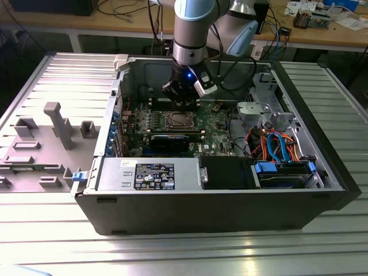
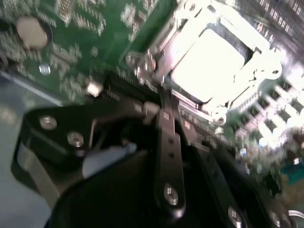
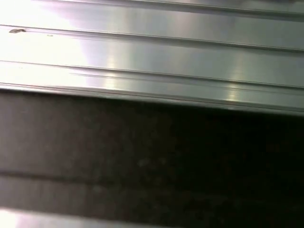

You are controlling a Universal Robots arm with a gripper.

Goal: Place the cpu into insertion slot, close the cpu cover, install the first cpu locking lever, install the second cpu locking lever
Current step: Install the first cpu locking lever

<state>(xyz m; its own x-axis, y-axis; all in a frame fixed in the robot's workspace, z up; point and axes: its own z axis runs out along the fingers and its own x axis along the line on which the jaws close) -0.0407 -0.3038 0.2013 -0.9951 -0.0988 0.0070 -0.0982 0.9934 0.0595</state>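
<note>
Reaching: arm drops vertically into the open computer case [image 1: 299,190], end effector [image 1: 179,99] low over the motherboard, just behind the insertion slot [image 1: 176,121].
Fingers: together.
Slot: cpu [image 2: 211,61] seated inside, cpu cover [image 2: 259,57] framing it.
Case: lies on the ribbed table [image 1: 322,253].

The grey-and-blue jointed robot arm [image 1: 192,29] reaches steeply down; its black metal gripper [image 1: 181,98] points downward, fingers seemingly close together
</note>
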